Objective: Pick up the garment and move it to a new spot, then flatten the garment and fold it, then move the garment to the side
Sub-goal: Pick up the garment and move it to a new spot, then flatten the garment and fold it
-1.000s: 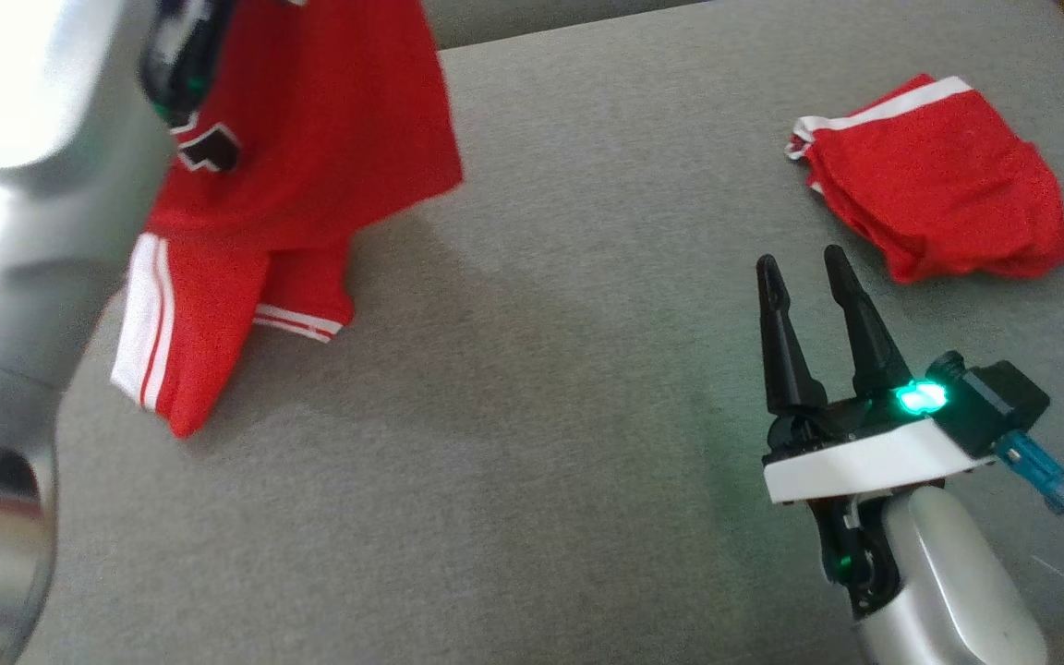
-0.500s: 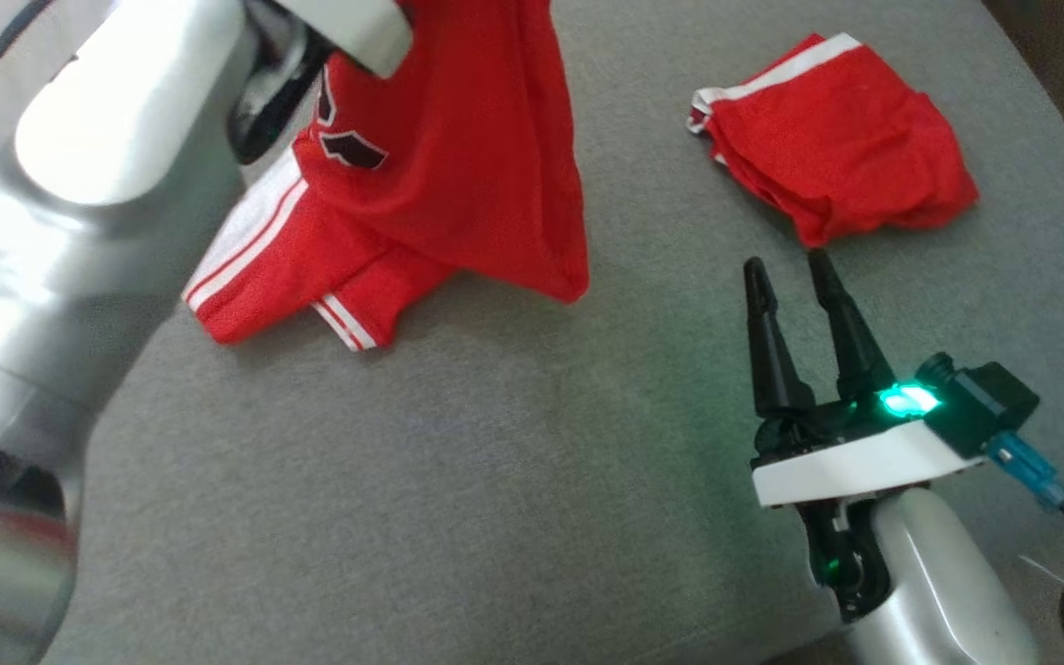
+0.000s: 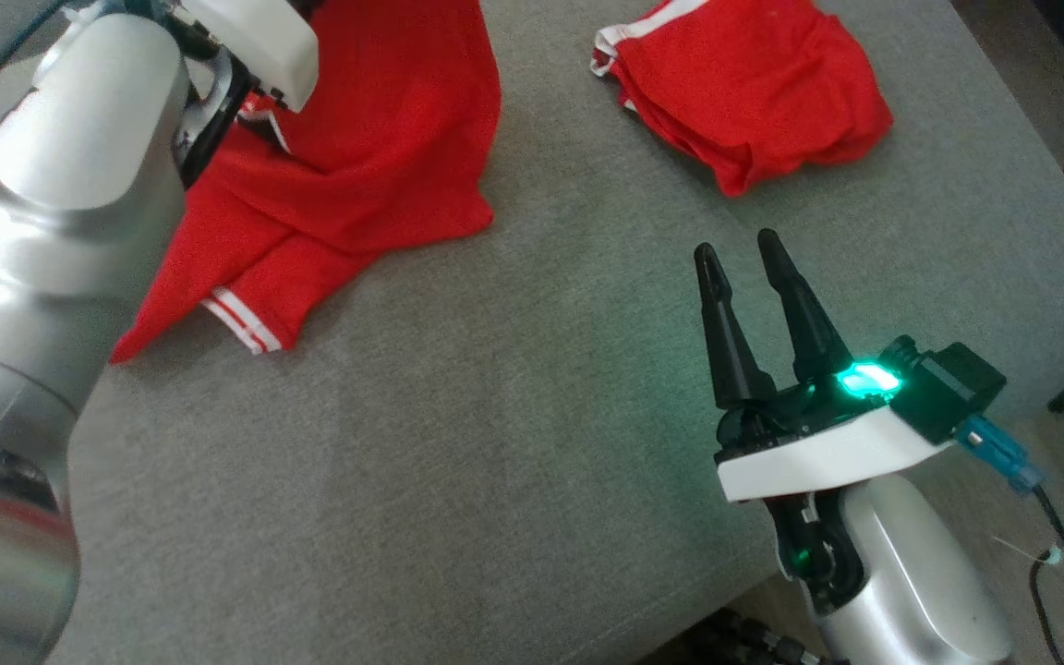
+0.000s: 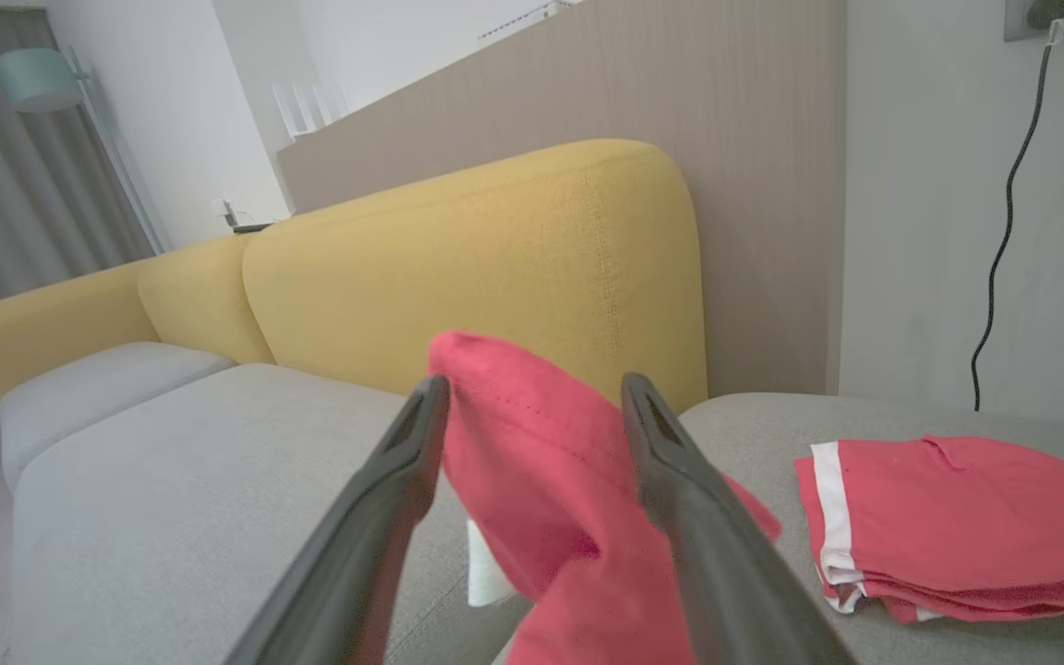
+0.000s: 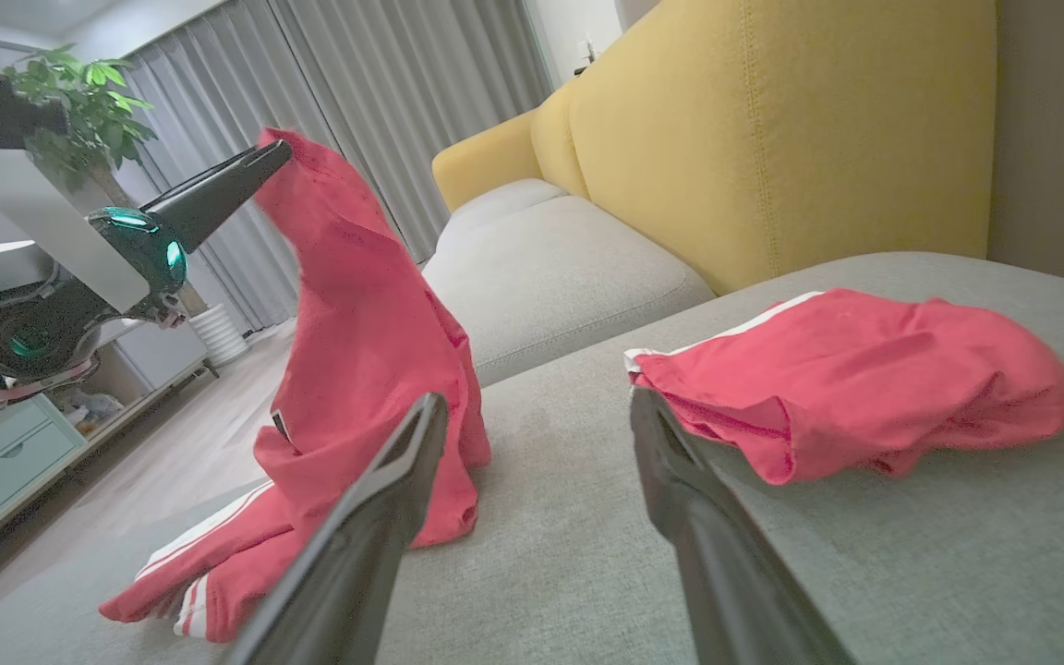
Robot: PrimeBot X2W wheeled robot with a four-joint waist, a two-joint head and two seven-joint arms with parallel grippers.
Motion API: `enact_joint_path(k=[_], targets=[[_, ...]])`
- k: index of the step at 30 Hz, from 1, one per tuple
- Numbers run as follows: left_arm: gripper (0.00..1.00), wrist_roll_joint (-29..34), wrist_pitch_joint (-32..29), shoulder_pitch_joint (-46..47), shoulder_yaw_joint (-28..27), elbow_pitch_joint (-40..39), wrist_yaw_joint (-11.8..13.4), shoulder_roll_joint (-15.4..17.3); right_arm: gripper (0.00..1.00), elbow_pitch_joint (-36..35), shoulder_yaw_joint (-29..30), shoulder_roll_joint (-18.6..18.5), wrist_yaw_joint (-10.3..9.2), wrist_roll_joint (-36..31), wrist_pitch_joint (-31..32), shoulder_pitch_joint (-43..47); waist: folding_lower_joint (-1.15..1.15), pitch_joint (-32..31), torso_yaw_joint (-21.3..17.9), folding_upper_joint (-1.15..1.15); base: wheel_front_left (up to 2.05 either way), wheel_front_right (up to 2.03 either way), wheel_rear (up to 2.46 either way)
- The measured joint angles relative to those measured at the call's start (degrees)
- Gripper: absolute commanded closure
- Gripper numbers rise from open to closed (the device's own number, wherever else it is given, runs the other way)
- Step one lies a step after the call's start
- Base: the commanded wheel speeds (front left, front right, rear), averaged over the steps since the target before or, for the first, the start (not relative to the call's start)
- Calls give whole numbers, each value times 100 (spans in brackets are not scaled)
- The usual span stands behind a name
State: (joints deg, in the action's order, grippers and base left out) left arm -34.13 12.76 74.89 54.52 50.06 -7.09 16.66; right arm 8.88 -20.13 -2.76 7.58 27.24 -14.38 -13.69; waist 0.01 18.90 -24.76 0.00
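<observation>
Carries two long black fingers (image 3: 726,332) on the right gripper (image 3: 735,245), tapering to rounded tips and rooted in a white wedge-shaped plate (image 3: 818,454) with a glowing green light (image 3: 864,379). Has a black camera block (image 3: 952,383) beside that, plus a blue connector (image 3: 998,448) feeding a thin black cable (image 3: 1046,545). Wears smooth, glossy silver shells on the right forearm (image 3: 920,582) and the left forearm (image 3: 61,185). Repeats the dark fingers and green glow on the left gripper (image 4: 537,382).
</observation>
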Motion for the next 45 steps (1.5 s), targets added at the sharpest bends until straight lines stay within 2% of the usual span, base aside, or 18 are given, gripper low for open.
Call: enact_joint_path(k=[6, 10, 13, 18, 22, 23, 27, 33, 36, 39, 45], targets=[[0, -7, 102, 1, 87, 272, -7, -146, 0, 4, 45, 0, 0, -2, 0, -1, 0, 86, -27, 0, 0, 0, 0], [0, -71, 168, -8, 67, 293, -9, -129, 0, 34, 190, 0, 0, -76, 0, -2, -1, -29, 232, 0, 0, 0, 0], [0, -69, 171, -77, -116, 13, -45, -79, 0, 76, 325, 0, 0, -185, 0, 2, -1, -126, 459, 0, 0, 0, 0], [0, -48, 201, -858, -639, -935, 246, 162, 0, 185, 626, 0, -1, -379, -1, 33, -1, -327, 913, 0, 0, 0, 0], [0, 30, 200, -2115, -1101, -1762, 628, 416, 0, 285, 853, 0, -2, -561, 0, 101, -2, -523, 1300, 0, 0, 0, 0], [0, 30, 200, -2115, -1101, -1762, 628, 416, 0, 285, 853, 0, -2, -561, 0, 101, -2, -523, 1300, 0, 0, 0, 0], [0, 59, 200, -3452, -1804, -2677, 1034, 525, 0, 385, 1111, 1, -3, -726, 0, 312, -2, -738, 1664, 0, 0, 0, 0], [0, 154, 199, -5431, -2788, -3559, 1313, 315, 0, 571, 1310, 2, -3, -962, 0, 595, -2, -1046, 2163, 0, 0, 0, 0], [0, 379, 197, -6193, -3160, -3850, 1365, -2, 0, 613, 1386, 3, -3, -1028, 0, 704, -3, -1183, 2365, 0, 0, 0, 0], [0, 597, 197, -6628, -3427, -4042, 1329, -326, 0, 649, 1464, 3, -3, -1076, 0, 772, -3, -1279, 2532, 0, 0, 0, 0], [0, 1017, 197, -6741, -3716, -4085, 991, -687, 0, 870, 1607, 4, -3, -1358, 1, 711, -2, -1264, 2762, 0, 0, 0, 0]])
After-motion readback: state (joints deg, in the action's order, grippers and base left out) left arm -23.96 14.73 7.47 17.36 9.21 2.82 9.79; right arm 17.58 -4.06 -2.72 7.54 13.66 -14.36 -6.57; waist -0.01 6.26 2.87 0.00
